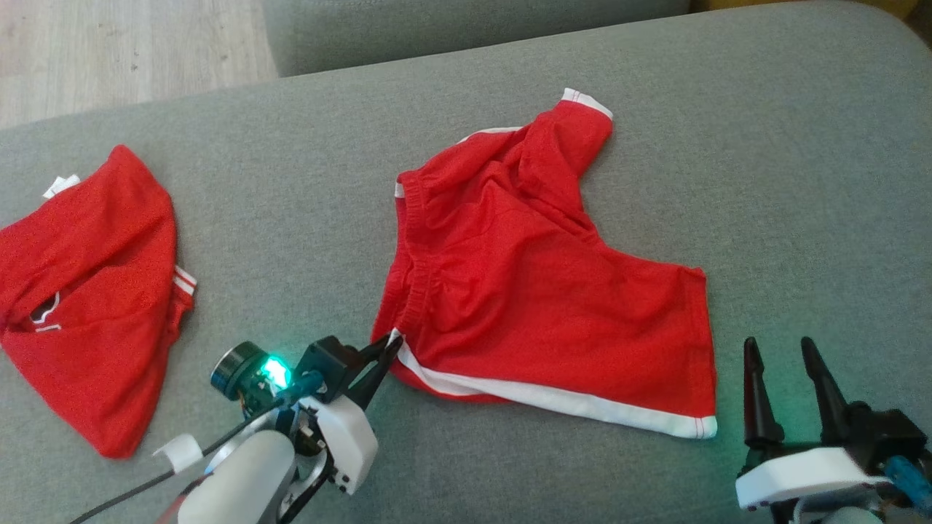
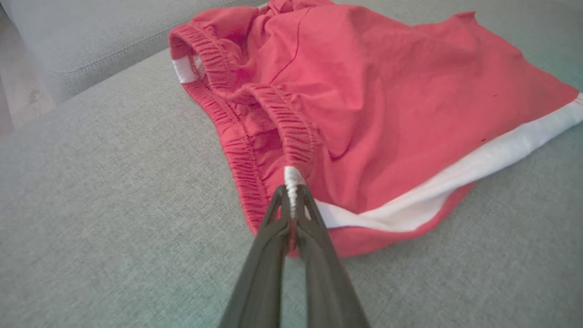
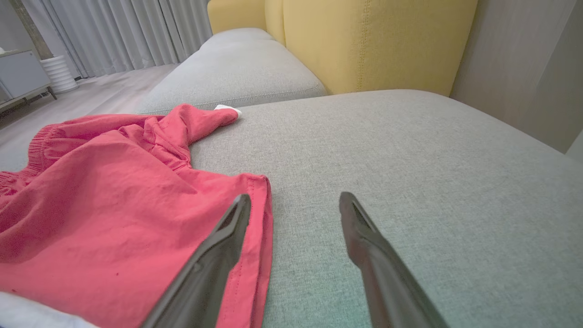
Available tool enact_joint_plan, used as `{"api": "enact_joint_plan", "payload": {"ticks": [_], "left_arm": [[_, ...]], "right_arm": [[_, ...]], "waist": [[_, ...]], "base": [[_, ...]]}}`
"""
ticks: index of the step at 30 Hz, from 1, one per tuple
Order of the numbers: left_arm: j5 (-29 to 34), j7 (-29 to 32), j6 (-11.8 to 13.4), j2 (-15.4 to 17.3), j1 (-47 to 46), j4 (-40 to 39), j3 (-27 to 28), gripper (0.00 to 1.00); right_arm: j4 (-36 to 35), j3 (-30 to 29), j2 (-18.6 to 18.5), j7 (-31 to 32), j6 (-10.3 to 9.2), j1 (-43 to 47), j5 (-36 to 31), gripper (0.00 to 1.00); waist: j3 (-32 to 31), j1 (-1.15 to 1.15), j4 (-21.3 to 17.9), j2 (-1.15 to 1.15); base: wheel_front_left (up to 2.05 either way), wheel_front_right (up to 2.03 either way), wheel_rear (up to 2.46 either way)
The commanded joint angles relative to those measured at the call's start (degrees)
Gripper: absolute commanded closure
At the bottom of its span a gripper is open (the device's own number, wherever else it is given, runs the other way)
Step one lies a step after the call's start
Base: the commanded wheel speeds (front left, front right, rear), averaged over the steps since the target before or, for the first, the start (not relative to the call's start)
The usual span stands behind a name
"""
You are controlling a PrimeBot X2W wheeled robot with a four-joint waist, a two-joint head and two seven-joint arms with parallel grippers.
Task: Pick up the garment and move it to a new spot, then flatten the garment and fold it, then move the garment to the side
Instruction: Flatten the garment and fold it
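The left gripper (image 1: 389, 342) pinches the white waistband corner of the red shorts (image 1: 539, 291), which lie ahead of it on the gray sofa (image 1: 764, 182). The right gripper (image 1: 775, 356) is spread wide and empty, just beside their hem. The shorts look rumpled, so I think moving, flattening and folding are all left. Another red cloth (image 1: 87, 291), well left of the left gripper, is cut off.

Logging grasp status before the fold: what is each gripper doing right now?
Left gripper: shut on the red shorts, at the waistband's white-striped corner.
Right gripper: open, holding nothing.
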Motion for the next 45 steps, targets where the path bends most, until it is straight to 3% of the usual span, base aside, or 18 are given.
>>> {"api": "enact_joint_plan", "payload": {"ticks": [1, 11, 21, 32, 45], "left_arm": [[-0.45, -0.85, 0.10, 1.59, -2.93, -1.72, 2.17, 1.00], [-4.13, -2.07, 0.31, 1.97, -0.64, -3.13, 3.90, 1.00], [-5.43, -0.62, 0.24, 3.80, -1.98, -4.92, 3.78, 1.00], [-5.85, -0.44, 0.63, 4.46, -2.01, -5.64, 3.49, 1.00], [-6.01, -0.04, 0.98, 5.03, -2.08, -6.39, 2.71, 1.00]], "right_arm": [[-1.04, 1.80, -0.59, -0.62, 0.39, -1.43, -0.06, 0.00], [2.02, 5.70, -0.59, 0.41, 0.39, 0.99, -3.61, 0.00], [1.59, 12.69, -2.76, 8.14, 0.39, 2.02, -4.79, 0.00], [3.10, 13.39, -2.75, 16.13, 0.39, 2.90, -2.66, 0.00], [4.34, 12.91, -2.32, 15.08, 0.39, 1.95, -2.32, 0.00]], "waist": [[-0.21, 0.00, 0.04, 0.00], [-1.89, 0.00, -0.13, 0.00], [-2.25, 0.00, -1.24, 0.00], [-2.54, 0.00, -1.61, 0.00], [-2.56, 0.00, -1.24, 0.00]], "base": [[0.00, 0.00, 0.00], [0.00, 0.00, 0.00], [0.00, 0.00, 0.00], [0.00, 0.00, 0.00], [0.00, 0.00, 0.00]]}}
